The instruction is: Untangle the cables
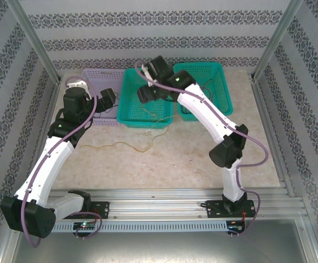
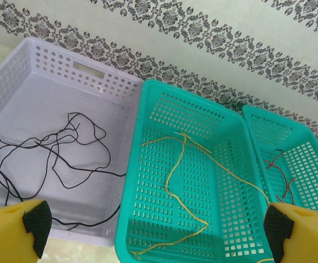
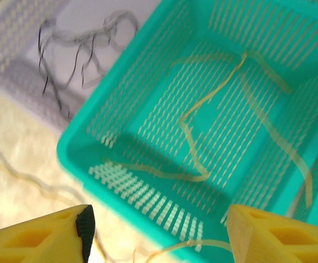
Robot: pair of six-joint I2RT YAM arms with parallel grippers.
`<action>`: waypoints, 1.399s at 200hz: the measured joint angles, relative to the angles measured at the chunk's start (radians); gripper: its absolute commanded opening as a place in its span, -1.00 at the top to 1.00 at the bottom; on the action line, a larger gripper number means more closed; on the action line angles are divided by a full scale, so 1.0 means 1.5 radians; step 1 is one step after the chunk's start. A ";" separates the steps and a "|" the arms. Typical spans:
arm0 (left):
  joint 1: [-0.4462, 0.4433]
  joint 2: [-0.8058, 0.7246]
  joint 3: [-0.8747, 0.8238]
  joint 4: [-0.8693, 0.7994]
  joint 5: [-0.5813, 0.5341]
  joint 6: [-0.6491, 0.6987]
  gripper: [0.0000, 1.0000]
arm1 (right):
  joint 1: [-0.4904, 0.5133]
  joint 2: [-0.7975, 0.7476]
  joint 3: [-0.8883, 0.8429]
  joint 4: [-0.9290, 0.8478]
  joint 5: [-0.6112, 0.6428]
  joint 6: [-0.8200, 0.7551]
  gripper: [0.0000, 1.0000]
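The cables lie sorted by colour. Black ones [image 2: 55, 148] curl in the lilac basket [image 2: 16, 71]. A yellow cable [image 2: 186, 181] snakes across the middle teal basket [image 2: 131, 164]. Its lower end hangs over the near rim [image 3: 186, 249] onto the table [image 1: 126, 145]. Red and dark brown cables [image 2: 279, 175] rest in the right teal basket [image 2: 312, 142]. My left gripper [image 2: 153, 230] hovers open near the lilac basket's front corner [image 1: 108, 101], holding nothing. Above the middle basket's near rim, my right gripper [image 3: 159, 230] stands open [image 1: 148, 94], with nothing between its fingers.
The three baskets stand side by side against the patterned back wall [image 1: 159, 44]. Metal posts [image 1: 35, 41] frame the table's sides. The marble tabletop [image 1: 164, 159] stretches between the baskets and the arm bases.
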 measured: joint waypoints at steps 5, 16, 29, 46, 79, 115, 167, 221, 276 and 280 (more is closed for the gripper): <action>0.000 0.000 0.000 0.000 0.000 0.000 -1.00 | 0.006 -0.016 -0.041 0.015 -0.007 0.006 -0.31; 0.000 0.000 0.000 0.000 0.000 0.000 -1.00 | 0.019 -0.047 -0.122 0.043 -0.020 0.019 -0.31; 0.000 0.000 0.000 0.000 0.000 0.000 -1.00 | 0.032 -0.074 -0.202 0.075 -0.031 0.032 -0.31; 0.000 0.000 0.000 0.000 0.000 0.000 -1.00 | 0.047 -0.105 -0.288 0.115 -0.035 0.045 -0.31; 0.000 0.000 0.000 0.000 0.000 0.000 -1.00 | 0.070 -0.166 -0.443 0.196 -0.036 0.078 -0.31; 0.000 0.000 0.000 0.000 0.000 0.000 -1.00 | 0.088 -0.191 -0.560 0.287 -0.041 0.108 -0.29; 0.000 0.000 0.000 0.000 0.000 0.000 -1.00 | 0.121 -0.135 -0.580 0.385 -0.031 0.118 -0.25; 0.000 0.000 0.000 0.000 0.000 0.000 -1.00 | 0.121 -0.052 -0.553 0.394 0.035 0.116 -0.22; 0.000 0.000 0.000 0.000 0.000 0.001 -1.00 | 0.121 -0.026 -0.528 0.402 0.077 0.120 0.52; 0.000 0.000 0.000 0.000 0.000 0.000 -1.00 | 0.121 -0.021 -0.523 0.403 0.077 0.122 0.57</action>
